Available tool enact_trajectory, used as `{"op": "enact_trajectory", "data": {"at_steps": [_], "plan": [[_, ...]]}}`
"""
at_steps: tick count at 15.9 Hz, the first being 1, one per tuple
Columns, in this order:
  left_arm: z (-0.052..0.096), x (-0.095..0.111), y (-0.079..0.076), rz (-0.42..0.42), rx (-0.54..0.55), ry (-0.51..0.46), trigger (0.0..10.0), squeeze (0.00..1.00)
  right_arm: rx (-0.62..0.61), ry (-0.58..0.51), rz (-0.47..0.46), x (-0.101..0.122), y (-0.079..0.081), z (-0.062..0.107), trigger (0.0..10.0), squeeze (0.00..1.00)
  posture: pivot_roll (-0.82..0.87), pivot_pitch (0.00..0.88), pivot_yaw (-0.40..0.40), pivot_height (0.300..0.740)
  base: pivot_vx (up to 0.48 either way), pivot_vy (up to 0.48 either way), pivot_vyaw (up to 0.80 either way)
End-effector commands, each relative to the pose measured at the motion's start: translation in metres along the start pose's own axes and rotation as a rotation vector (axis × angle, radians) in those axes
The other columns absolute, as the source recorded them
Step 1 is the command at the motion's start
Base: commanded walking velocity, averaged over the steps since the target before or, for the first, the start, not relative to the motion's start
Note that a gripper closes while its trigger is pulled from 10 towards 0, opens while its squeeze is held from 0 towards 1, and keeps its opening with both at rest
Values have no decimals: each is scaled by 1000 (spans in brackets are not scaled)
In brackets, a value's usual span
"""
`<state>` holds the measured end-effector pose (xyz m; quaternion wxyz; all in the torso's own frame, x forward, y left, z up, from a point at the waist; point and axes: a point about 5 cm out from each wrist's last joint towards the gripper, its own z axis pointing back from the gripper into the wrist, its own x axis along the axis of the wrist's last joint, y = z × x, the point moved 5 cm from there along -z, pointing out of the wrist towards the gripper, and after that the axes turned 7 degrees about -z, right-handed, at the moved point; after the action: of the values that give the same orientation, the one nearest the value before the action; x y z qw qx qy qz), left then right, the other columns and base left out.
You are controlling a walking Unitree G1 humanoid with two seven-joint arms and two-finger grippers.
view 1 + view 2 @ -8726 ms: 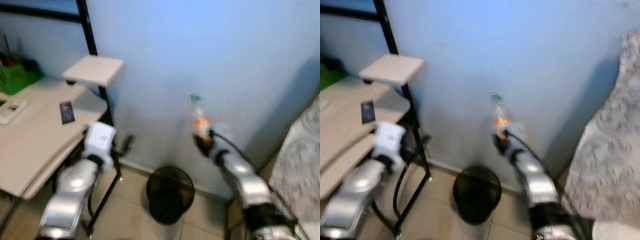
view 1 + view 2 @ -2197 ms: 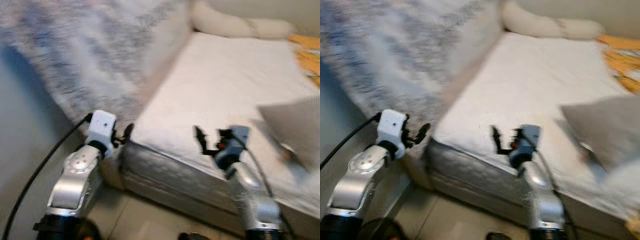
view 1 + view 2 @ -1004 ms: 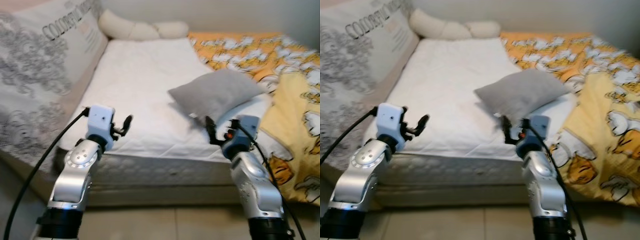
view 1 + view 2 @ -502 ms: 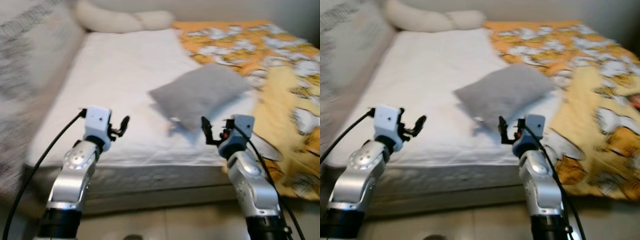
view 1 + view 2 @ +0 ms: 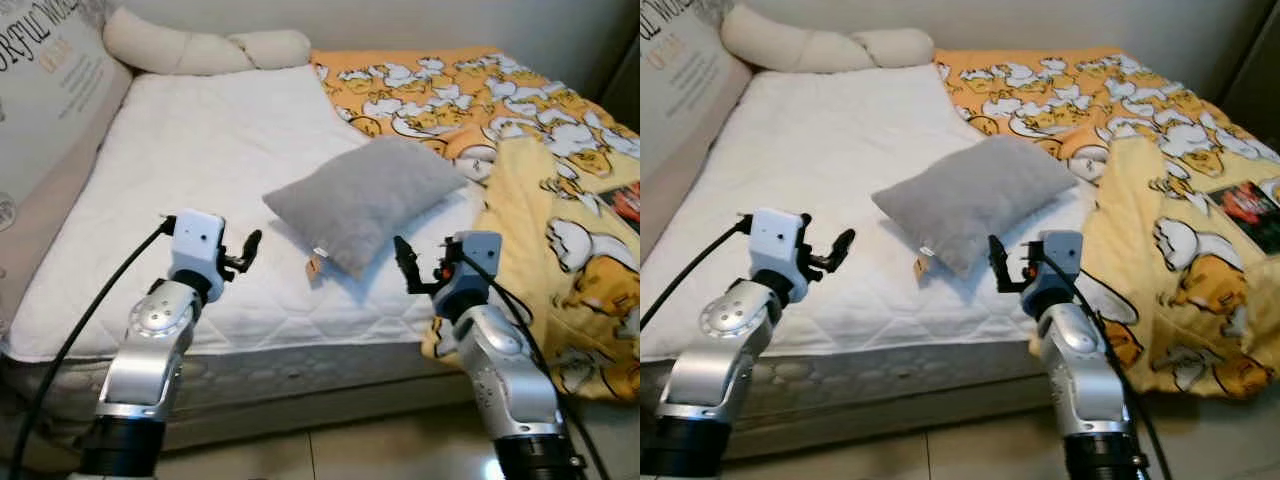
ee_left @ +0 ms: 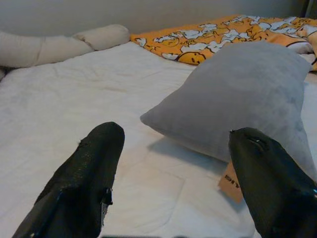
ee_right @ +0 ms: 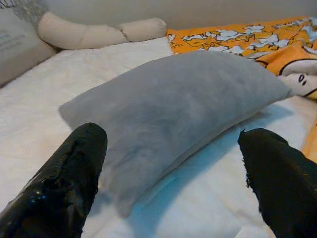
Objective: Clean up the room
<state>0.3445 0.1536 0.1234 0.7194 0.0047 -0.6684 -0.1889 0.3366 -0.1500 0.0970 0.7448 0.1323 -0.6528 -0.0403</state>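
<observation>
large cushion (image 5: 45, 75), at the bed's left edge: dark capital letters, cut off by the frame; top line reads "RFUL WO", the rest is out of view
same cushion, smaller line beneath: too small and slanted to read
tag (image 6: 231, 179) on the grey pillow (image 5: 363, 198): small dark print, too blurred to read
orange blanket (image 5: 520, 150): cartoon duck pattern, no words readable
dark packet (image 5: 1243, 212) on the blanket: red and white print, not legible
</observation>
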Motion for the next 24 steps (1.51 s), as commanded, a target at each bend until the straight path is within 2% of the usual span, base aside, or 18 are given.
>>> {"op": "enact_trajectory", "data": {"at_steps": [1, 6, 24], "plan": [[0, 2, 2, -12, 4, -1, 10000, 0, -6, -21, 16, 6, -1, -1, 10000, 0, 81, 0, 12, 740, 322, 0, 800], [0, 1, 1, -11, 3, 1, 10000, 0, -38, -21, -24, 2, -12, 1, 10000, 0, 84, 0, 11, 740, 324, 0, 0], [2, -3, 2, 10, 12, 15, 10000, 0, -32, -12, -24, 0, -9, 1, 10000, 0, 84, 0, 12, 740, 325, 0, 0]]}}
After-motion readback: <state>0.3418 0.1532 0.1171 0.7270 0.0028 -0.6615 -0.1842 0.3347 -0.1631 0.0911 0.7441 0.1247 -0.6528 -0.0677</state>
